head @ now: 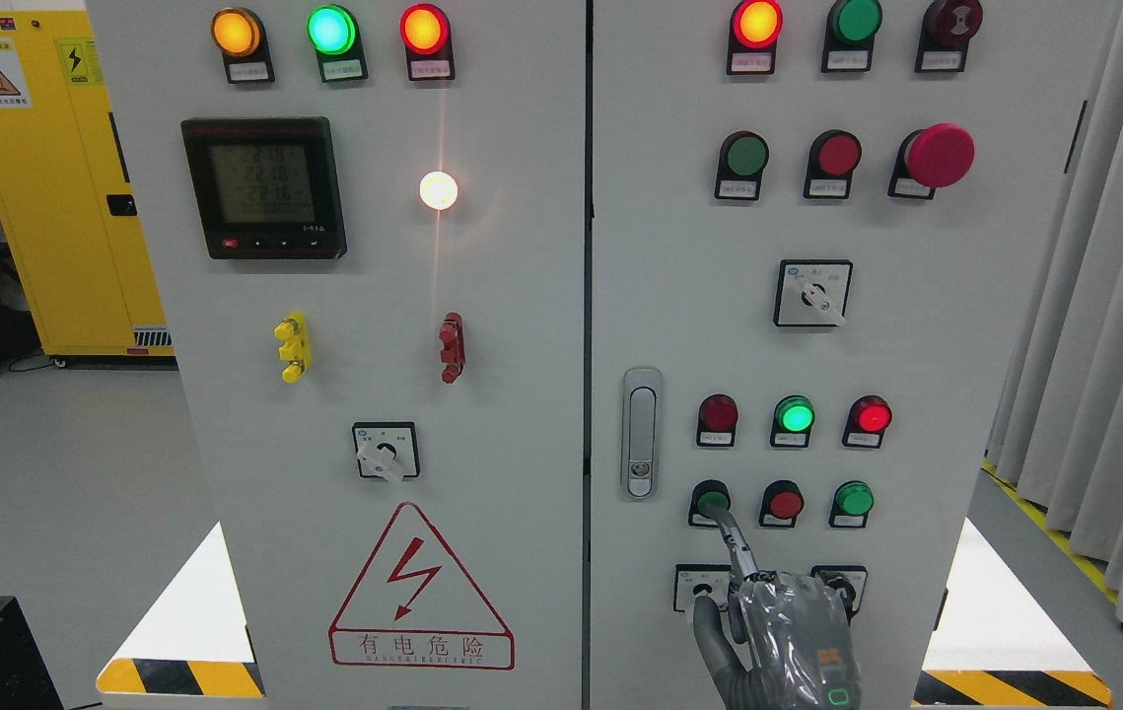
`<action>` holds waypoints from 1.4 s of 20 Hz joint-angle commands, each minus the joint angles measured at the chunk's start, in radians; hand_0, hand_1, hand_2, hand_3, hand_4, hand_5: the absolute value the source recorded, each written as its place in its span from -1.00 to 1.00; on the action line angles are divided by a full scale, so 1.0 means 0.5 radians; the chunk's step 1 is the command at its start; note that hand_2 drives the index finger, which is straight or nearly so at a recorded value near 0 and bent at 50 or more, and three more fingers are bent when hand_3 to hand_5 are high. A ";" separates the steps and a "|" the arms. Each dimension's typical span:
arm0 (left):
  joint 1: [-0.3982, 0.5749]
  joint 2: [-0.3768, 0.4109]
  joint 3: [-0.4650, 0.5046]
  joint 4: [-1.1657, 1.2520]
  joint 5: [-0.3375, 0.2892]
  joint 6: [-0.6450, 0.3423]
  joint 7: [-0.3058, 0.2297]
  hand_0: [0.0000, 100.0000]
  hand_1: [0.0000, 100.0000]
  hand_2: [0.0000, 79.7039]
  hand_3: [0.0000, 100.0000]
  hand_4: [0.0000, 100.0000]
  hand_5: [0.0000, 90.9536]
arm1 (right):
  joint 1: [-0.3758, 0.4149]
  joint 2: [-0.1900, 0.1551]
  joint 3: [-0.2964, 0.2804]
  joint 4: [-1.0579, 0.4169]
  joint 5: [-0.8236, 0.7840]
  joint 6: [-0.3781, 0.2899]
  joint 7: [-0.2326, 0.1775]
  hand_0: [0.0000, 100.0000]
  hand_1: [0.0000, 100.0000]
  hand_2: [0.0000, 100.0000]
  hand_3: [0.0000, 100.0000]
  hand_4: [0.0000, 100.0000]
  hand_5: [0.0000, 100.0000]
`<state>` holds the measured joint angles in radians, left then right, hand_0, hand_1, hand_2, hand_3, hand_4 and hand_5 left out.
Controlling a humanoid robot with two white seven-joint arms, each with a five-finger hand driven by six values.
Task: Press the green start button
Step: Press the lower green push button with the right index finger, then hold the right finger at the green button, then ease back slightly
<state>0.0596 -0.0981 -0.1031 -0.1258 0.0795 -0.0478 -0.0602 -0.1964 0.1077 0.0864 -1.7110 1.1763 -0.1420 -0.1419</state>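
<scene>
The green start button point(709, 496) is the left one in the lower row of three on the right cabinet door point(916, 325). My right hand point(783, 636), in a grey glove, comes up from the bottom edge below it. Its index finger point(734, 540) is stretched up and to the left, and its tip touches the green button's lower edge. The other fingers are curled in and the thumb sticks out to the left. The hand holds nothing. My left arm is out of view.
A red button point(784, 503) and another green button point(853, 499) sit right of the pressed one. Three indicator lamps point(795, 415) are above, a door latch point(640, 432) to the left, and rotary switches point(702, 589) partly behind the hand. A yellow cabinet point(48, 197) stands at the far left.
</scene>
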 commanded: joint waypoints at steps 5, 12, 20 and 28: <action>0.000 0.000 -0.002 0.000 0.001 0.001 0.001 -0.76 0.11 -1.00 -1.00 -1.00 -1.00 | -0.040 0.009 -0.013 0.099 -0.073 0.002 0.005 0.41 0.86 -1.00 1.00 1.00 1.00; 0.000 0.000 0.001 0.000 0.001 0.001 0.001 -0.76 0.11 -1.00 -1.00 -1.00 -1.00 | -0.055 0.015 -0.016 0.121 -0.073 0.002 0.005 0.42 0.85 -1.00 1.00 1.00 1.00; -0.003 0.000 0.001 0.000 0.001 0.001 0.001 -0.76 0.11 -1.00 -1.00 -1.00 -1.00 | -0.040 0.015 -0.016 0.075 -0.085 -0.001 -0.020 0.43 0.84 -1.00 1.00 1.00 1.00; 0.000 0.000 0.001 0.000 0.001 0.001 0.001 -0.76 0.11 -1.00 -1.00 -1.00 -1.00 | 0.018 0.018 -0.007 0.001 -0.085 -0.007 -0.100 0.44 0.84 -1.00 1.00 1.00 1.00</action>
<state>0.0596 -0.0982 -0.1032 -0.1258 0.0796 -0.0478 -0.0593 -0.2041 0.1144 0.0810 -1.6804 1.1347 -0.1423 -0.1788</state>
